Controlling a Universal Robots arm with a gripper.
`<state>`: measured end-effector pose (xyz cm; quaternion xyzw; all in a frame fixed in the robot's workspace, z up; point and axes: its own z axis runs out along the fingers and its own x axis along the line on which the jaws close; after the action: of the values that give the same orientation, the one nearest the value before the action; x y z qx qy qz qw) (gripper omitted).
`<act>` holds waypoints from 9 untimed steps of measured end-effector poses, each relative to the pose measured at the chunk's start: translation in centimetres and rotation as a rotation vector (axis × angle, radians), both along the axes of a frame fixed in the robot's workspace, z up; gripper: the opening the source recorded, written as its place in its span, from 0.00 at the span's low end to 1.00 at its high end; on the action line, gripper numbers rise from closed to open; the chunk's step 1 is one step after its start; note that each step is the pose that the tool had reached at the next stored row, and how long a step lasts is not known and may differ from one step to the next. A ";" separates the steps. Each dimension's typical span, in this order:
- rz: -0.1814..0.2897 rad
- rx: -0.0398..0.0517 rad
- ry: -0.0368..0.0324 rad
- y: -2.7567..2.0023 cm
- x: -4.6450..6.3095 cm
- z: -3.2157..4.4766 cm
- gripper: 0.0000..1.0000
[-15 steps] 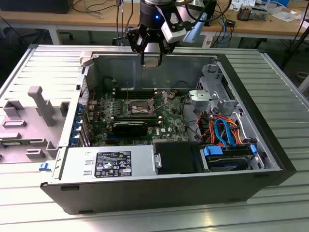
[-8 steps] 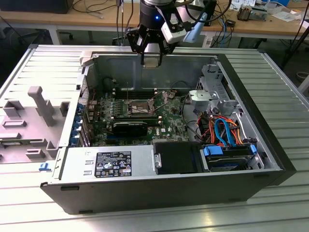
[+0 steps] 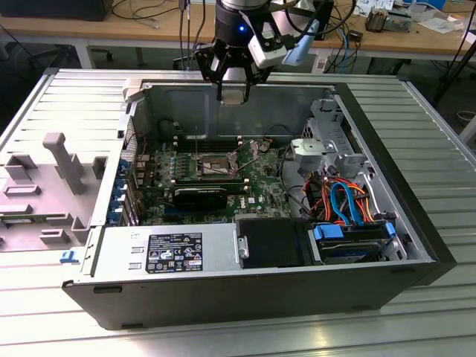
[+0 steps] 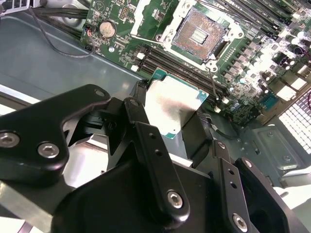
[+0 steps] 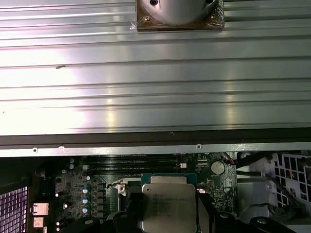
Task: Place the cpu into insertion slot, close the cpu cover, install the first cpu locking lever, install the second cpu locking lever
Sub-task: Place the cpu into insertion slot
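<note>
Ribbed metal table (image 3: 431,126) carries the open case (image 3: 245,290). Above its green board (image 3: 260,190), my gripper (image 3: 233,95) is clamped on the cpu (image 4: 172,109), which hides my fingertips' ends. The bare slot (image 4: 199,33) sits below me, apart from the cpu.

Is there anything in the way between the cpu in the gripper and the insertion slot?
Nothing visible. The gripper holds the cpu in the air above the board, and the insertion slot lies uncovered with bare contacts showing.

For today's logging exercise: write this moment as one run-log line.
claw: shut on cpu | position: over open computer case | insertion slot: empty
</note>
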<state>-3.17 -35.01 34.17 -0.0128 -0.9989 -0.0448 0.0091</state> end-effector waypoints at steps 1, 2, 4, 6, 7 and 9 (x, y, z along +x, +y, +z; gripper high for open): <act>0.000 0.0000 0.0001 0.00 0.0 -0.02 0.54; 0.000 -0.0001 0.0001 0.00 0.0 -0.03 0.54; 0.000 0.0000 0.0000 0.00 0.0 -0.06 0.54; 0.000 0.0000 0.0000 0.00 0.0 -0.09 0.54; 0.000 0.0000 0.0000 0.00 0.0 -0.12 0.54; 0.000 0.0000 0.0000 0.00 0.0 -0.31 0.54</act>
<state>-3.17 -35.01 33.86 -0.0128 -0.9989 -0.0448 0.0091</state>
